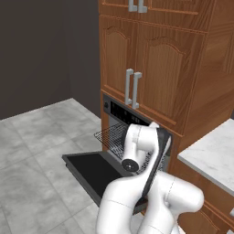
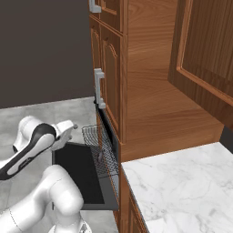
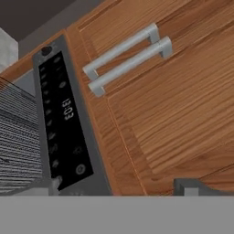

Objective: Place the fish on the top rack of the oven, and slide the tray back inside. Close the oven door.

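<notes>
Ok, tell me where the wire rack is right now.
The wire rack sticks out of the oven above the lowered oven door, left of the marble counter in the right base view.

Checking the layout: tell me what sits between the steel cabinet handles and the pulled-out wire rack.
The dark control strip lies between the handles and the rack, clearest in the hand view.

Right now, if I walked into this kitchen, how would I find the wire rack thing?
Look at the tall wooden cabinet wall and find the black oven built in under the cupboard doors with steel handles. Its flat black door hangs open, lying level like a shelf. Just above it, sticking out of the oven, is the top rack: a thin silvery see-through grid of wires, not a solid panel.
</notes>
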Robot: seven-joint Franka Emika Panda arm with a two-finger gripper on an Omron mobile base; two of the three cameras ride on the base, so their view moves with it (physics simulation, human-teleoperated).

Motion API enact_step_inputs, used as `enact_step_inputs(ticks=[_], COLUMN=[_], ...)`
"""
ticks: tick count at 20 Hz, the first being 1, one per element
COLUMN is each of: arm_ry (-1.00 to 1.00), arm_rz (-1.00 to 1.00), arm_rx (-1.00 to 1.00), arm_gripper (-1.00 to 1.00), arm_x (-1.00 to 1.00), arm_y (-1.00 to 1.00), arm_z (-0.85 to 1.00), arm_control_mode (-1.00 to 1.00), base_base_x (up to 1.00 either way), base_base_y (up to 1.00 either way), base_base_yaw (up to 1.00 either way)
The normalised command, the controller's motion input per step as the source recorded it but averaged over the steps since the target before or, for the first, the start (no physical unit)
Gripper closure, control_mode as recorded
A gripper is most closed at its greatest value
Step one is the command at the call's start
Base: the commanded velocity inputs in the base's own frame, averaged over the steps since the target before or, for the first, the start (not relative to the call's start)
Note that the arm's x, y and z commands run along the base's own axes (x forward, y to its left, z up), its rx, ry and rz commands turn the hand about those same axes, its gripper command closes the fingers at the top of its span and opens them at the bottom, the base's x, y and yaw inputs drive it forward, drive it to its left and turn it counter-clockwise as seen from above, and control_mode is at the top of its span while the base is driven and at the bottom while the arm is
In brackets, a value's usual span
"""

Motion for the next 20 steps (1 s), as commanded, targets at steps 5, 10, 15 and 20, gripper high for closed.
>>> enact_step_inputs(ticks=[5,10,15,20], arm_ry=[0.22,0.27,0.39,0.54], arm_rz=[-0.04,0.0,0.0,-0.03], arm_rx=[-0.13,-0.23,-0.32,-0.43], arm_gripper=[-1.0,-1.0,-1.0,-1.0], arm_x=[-0.23,-0.17,-0.25,-0.2], arm_y=[0.47,0.37,0.32,0.42], arm_z=[0.29,0.32,0.24,0.01], arm_control_mode=[-1.0,-1.0,-1.0,-1.0], base_base_x=[0.0,0.0,0.0,0.0], base_base_y=[0.0,0.0,0.0,0.0], base_base_yaw=[0.0,0.0,0.0,0.0])
